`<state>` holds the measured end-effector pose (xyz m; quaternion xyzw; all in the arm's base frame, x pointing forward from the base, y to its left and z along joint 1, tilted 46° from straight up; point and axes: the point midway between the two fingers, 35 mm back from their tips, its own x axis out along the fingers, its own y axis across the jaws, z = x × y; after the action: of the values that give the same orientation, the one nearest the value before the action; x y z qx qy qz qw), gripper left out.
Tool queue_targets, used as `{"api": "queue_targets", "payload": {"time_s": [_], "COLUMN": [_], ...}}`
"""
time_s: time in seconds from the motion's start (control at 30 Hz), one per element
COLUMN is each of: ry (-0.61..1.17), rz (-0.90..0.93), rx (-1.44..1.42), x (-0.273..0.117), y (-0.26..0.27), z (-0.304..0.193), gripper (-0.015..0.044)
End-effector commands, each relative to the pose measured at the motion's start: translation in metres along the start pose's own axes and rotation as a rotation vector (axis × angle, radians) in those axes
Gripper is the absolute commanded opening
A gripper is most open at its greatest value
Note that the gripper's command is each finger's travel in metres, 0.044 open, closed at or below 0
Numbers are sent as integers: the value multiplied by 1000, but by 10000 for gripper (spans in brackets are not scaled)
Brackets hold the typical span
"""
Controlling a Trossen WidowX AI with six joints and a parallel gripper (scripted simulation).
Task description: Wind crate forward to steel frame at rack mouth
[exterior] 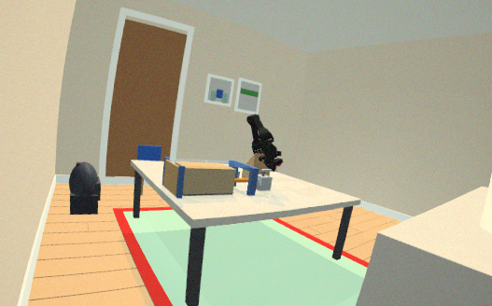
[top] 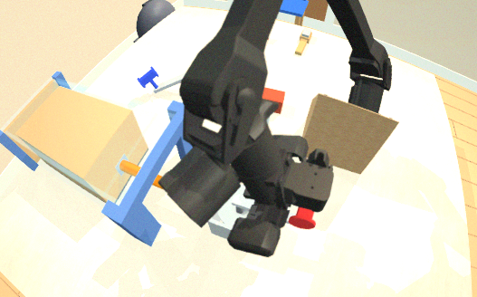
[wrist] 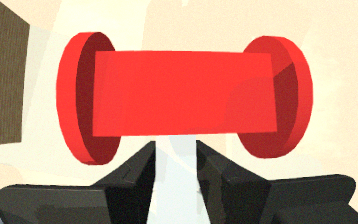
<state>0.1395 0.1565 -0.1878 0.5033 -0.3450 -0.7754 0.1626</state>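
The tan crate sits flat inside the clear-panelled cubby, with a gap between its front and the blue steel frame. An orange strap runs from its front under the frame toward the grey winch. The winch is partly hidden by the arm in the top view. My gripper is shut on the grey shank of the red-ended winch handle, just below its red grip. A grey bar shows above the winch. Whether the key is seated cannot be told.
A brown board stands beside the gripper. A red block, a blue T-shaped tool, a grey bar and a wooden-handled tool lie farther back on the bench.
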Motion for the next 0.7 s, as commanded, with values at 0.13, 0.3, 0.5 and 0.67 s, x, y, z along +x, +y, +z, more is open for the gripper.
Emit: {"api": "queue_targets", "payload": {"time_s": [0.13,0.3,0.5,0.67], "ry": [2,2,2,2], "rz": [2,2,2,2], "rx": [-5,-6,-6,-6], "x": [2,2,3,3], "y": [0,0,0,0], "z": [-1,-1,-1,-2], "gripper": [0,0,0,0]}}
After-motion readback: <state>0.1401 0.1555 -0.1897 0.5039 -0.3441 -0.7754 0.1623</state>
